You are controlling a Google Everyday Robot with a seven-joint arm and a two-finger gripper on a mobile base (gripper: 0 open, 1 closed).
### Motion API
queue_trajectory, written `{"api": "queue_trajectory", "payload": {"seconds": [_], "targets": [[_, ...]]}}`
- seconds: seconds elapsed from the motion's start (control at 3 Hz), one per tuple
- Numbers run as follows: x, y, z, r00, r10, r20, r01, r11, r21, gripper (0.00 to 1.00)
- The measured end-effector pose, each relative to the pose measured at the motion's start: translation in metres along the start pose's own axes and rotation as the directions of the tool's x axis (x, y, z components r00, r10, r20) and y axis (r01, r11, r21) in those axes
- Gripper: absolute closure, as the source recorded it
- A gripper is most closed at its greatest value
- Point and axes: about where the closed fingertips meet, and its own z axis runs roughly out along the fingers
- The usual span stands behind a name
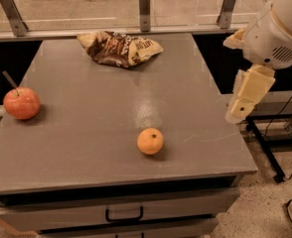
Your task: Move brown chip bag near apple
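The brown chip bag lies crumpled at the far middle of the grey table, close to the back edge. The apple, red-pink with a thin dark stem, sits at the table's left edge. My gripper, cream coloured and hanging from the white arm, hovers at the table's right edge. It is far from both the bag and the apple and holds nothing that I can see.
An orange citrus fruit sits on the table's front middle. A metal rail with posts and glass runs along the back edge. A drawer with a black handle is below the front. Black cables lie on the floor at right.
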Motion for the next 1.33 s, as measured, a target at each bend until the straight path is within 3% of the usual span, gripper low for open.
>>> {"api": "queue_trajectory", "payload": {"seconds": [0.33, 0.67, 1.33], "targets": [[-0.061, -0.038, 0.039, 0.987, -0.095, 0.132, 0.090, 0.9952, 0.038, 0.00], [-0.134, -0.079, 0.066, 0.949, -0.169, 0.268, 0.151, 0.9848, 0.086, 0.00], [-0.142, -0.090, 0.083, 0.947, -0.141, 0.290, 0.116, 0.9879, 0.103, 0.00]]}}
